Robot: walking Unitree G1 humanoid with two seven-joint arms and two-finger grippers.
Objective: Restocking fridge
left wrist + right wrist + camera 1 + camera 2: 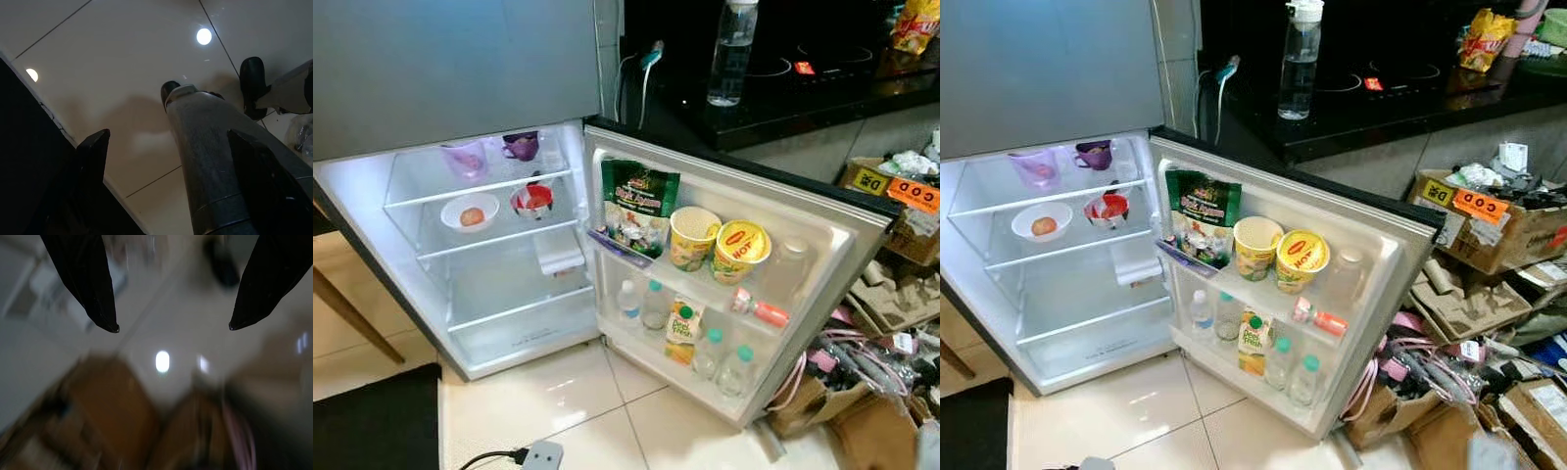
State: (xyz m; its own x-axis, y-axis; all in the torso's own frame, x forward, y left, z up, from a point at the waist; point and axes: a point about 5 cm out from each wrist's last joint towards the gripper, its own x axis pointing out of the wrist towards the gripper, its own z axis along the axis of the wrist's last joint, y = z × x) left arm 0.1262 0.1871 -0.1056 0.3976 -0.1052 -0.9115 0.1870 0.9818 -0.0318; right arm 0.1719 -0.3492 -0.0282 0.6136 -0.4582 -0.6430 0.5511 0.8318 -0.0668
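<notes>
**Inspector A:** Start at the arms. The right gripper [173, 327] hangs over blurred floor and brown clutter, its two black fingers [93, 289] spread well apart with nothing between them. The left gripper [161, 152] also points down at the tile floor [122, 63]; its fingers stand apart, one either side of a silver cylindrical body [210, 161], apparently the robot's own leg, with a dark foot beyond it. Nothing is clamped there.

**Inspector B:** And the fridge?

**Inspector A:** The fridge [499, 323] stands open ahead. Inside, a white bowl [470, 211] and a red container [532, 200] sit on a shelf, with two purple cups [465, 157] above. The door rack [803, 294] carries a green snack bag [638, 206], two noodle cups [741, 251], a juice carton [683, 328] and small bottles [738, 370]. A tall water bottle [732, 51] stands on the dark counter [822, 93], close by the fridge.

**Inspector B:** Hazards?

**Inspector A:** In my judgement, three. Both arms are empty, so stock must be fetched; the counter bottle is tall and likely to topple under a careless reach. A cable and plug [533, 455] lie on the floor before the fridge, a snag risk when stepping. Boxes and cords [862, 382] crowd the open door's far side, so a swung arm could knock the door or its packed rack.
</notes>
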